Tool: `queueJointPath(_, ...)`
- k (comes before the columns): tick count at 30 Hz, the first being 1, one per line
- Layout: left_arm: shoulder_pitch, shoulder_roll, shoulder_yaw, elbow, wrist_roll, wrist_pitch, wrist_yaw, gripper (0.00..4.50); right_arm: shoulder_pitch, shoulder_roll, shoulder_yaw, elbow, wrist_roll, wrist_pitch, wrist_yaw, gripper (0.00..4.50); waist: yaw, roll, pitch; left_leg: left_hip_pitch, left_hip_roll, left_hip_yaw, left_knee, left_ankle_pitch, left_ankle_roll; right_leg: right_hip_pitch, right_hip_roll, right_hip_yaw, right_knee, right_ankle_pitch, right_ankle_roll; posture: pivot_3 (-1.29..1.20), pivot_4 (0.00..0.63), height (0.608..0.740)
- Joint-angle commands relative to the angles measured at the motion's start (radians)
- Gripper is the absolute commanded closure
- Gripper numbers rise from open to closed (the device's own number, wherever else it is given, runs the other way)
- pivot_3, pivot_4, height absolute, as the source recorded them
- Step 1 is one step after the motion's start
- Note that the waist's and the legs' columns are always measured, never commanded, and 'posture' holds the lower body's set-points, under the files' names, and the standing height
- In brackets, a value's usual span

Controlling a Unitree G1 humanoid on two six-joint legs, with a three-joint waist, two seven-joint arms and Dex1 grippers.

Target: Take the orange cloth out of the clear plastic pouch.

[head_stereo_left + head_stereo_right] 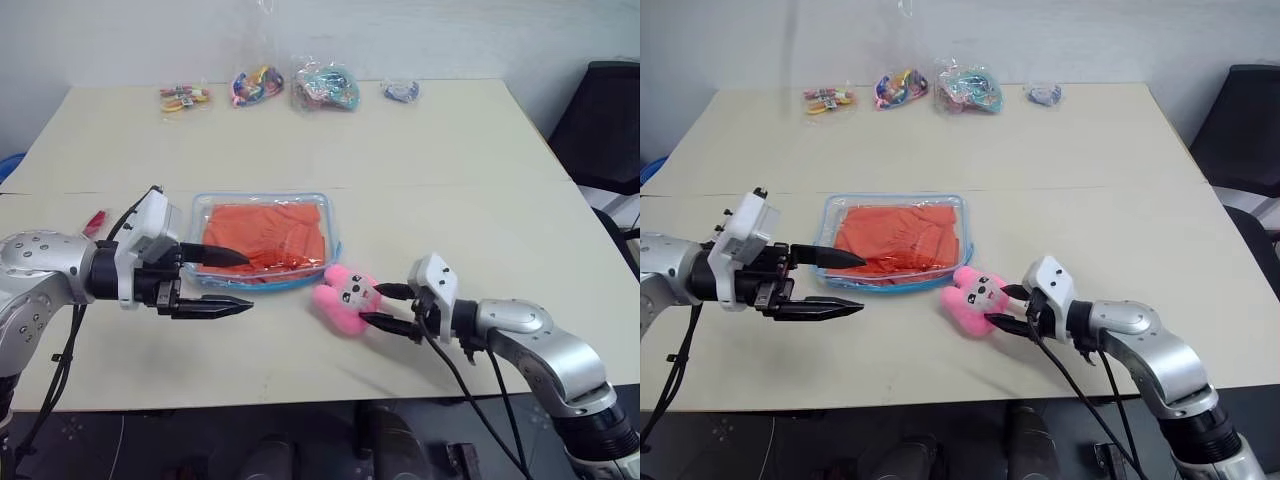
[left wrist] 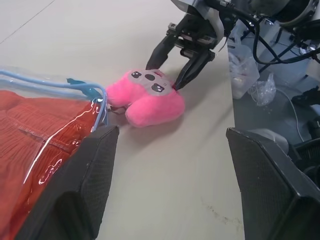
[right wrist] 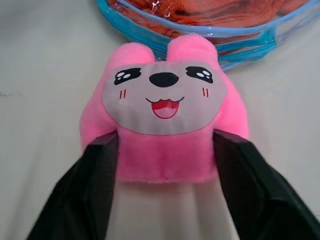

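**Cloth Still Bagged as Claws Close In**

Lying untouched at centre frame in the head views: the cloth (image 1: 266, 232), still folded flat inside the pouch (image 1: 328, 205), no corner of orange showing past the blue edging. Nothing of the extraction done yet; opening the pouch, gripping the fabric and drawing it clear all remaining, by the look of things.

Reaching in from the left edge of the frame: the left gripper (image 1: 226, 281), pointing roughly level toward the right, fingers spread wide with nothing between them. Hovering with the upper finger over the pouch's near-left corner, the lower finger hanging just in front of the pouch's near edge; contact with the plastic impossible to confirm.

Stretching in from the lower right: the right gripper (image 1: 382, 306), angled slightly downward toward the left, its black fingers straddling the toy (image 1: 345, 299), which is sitting just beside the pouch's near-right corner. Pressing against the plush flanks in the right wrist view, both fingers (image 3: 90, 185) hugging the toy's base; a firm pinch or a mere touch not decidable from here.

Waiting along the top of the frame, well apart from the action: four small bags (image 1: 324, 88) of colourful items on the table (image 1: 450, 180).
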Motion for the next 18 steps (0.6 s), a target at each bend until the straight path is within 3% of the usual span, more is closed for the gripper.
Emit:
queueJointPath(1,-0.011,-0.009,0.026,-0.017,0.008,-0.009,0.012,0.87,-0.005,0.017,0.016,-0.027,0.015,-0.004,0.023,3.05,0.0,0.0,0.0,0.0,0.0,0.0,0.0,0.0,0.0,0.0,0.0,0.0,0.0,0.0,0.0,0.0,0.15,0.74)
queueJointPath(5,-0.009,-0.014,0.024,-0.016,0.018,-0.014,0.011,0.87,0.008,0.012,0.011,-0.067,0.059,0.023,0.059,4.34,0.001,0.0,0.0,0.0,0.0,0.0,0.0,0.0,0.0,0.0,0.0,0.0,0.0,0.0,0.0,0.0,0.15,0.74)
queueJointPath(6,-0.008,-0.014,0.024,-0.015,0.021,-0.017,0.01,0.87,0.006,0.014,0.011,-0.077,0.077,0.038,0.067,4.48,0.001,0.0,0.0,0.0,0.0,0.0,0.0,0.0,0.0,0.0,0.0,0.0,0.0,0.0,0.0,0.0,0.15,0.74)
queueJointPath(14,-0.013,-0.022,0.008,-0.011,0.047,-0.033,-0.001,0.87,-0.118,0.148,0.022,-0.001,0.19,0.241,-0.01,4.48,-0.001,0.0,0.0,0.0,0.001,-0.001,0.0,0.0,-0.001,0.0,0.0,0.0,0.0,0.0,0.0,0.0,0.15,0.74)
queueJointPath(18,-0.018,-0.031,-0.007,-0.008,0.067,-0.041,-0.011,0.87,-0.156,0.159,0.113,0.053,0.135,0.242,0.024,4.48,-0.001,0.001,0.0,0.0,0.001,-0.001,0.0,0.0,-0.001,-0.001,0.001,-0.001,0.0,0.0,-0.001,0.0,0.15,0.74)
